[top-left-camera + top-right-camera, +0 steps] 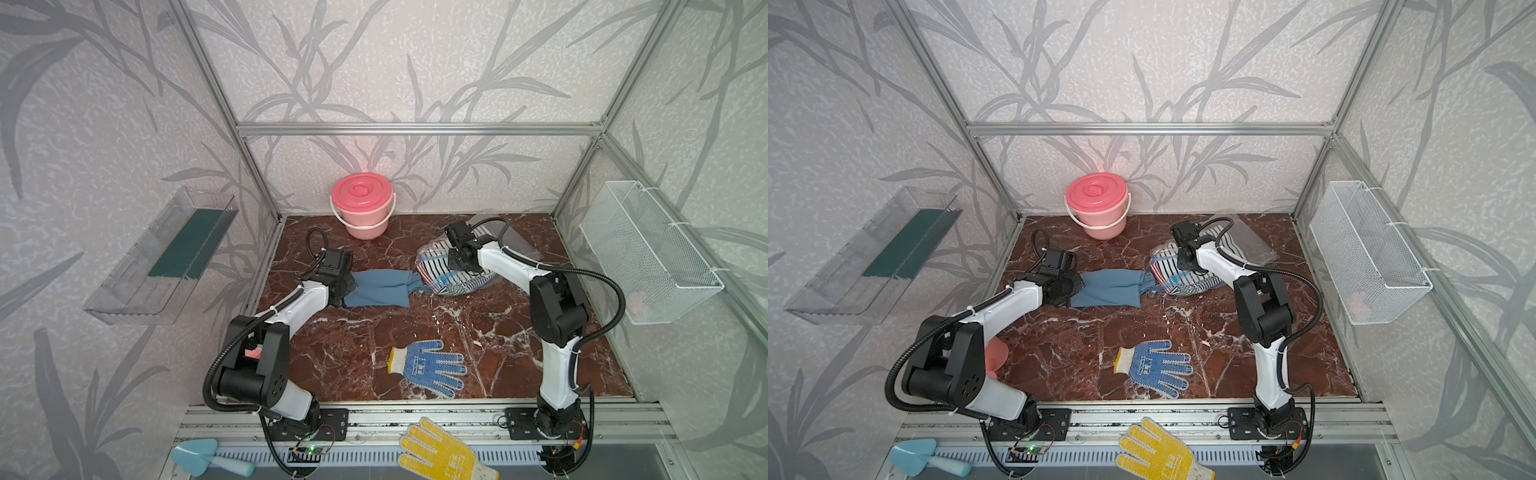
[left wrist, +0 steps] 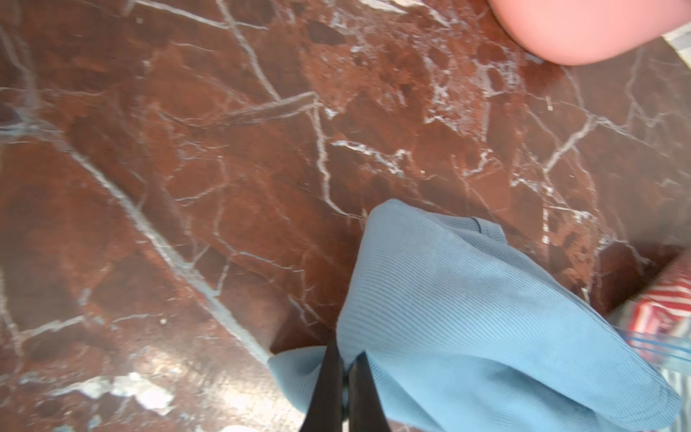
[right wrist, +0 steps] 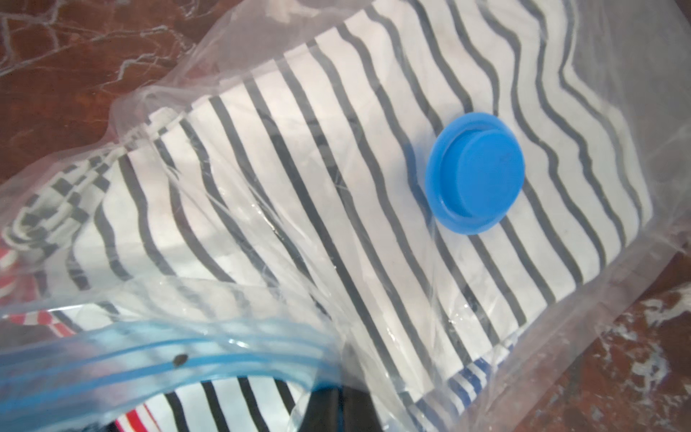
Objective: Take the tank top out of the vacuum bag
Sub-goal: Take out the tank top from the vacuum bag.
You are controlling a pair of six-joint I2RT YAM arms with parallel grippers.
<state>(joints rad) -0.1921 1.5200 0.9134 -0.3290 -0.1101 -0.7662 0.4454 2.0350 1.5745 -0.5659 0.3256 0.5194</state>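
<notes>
Currently I see the tank top (image 1: 380, 289) mostly out, a blue ribbed stretch lying flat at about 10 o'clock from the centre of the marble table (image 1: 498, 374), its 3 o'clock end bunched at the mouth of the vacuum bag (image 1: 519, 243). My left gripper (image 2: 347, 359) is pinched tight on the top's 9 o'clock edge. My right gripper (image 3: 342, 402) is clamped on the bag by its blue zip strip (image 3: 157, 359) (striped clothes (image 3: 336, 187) inside, valve cap (image 3: 475, 172) facing up). A pink bucket (image 1: 362, 205) stands at 11 o'clock and a blue dotted glove (image 1: 428, 368) lies at 6
</notes>
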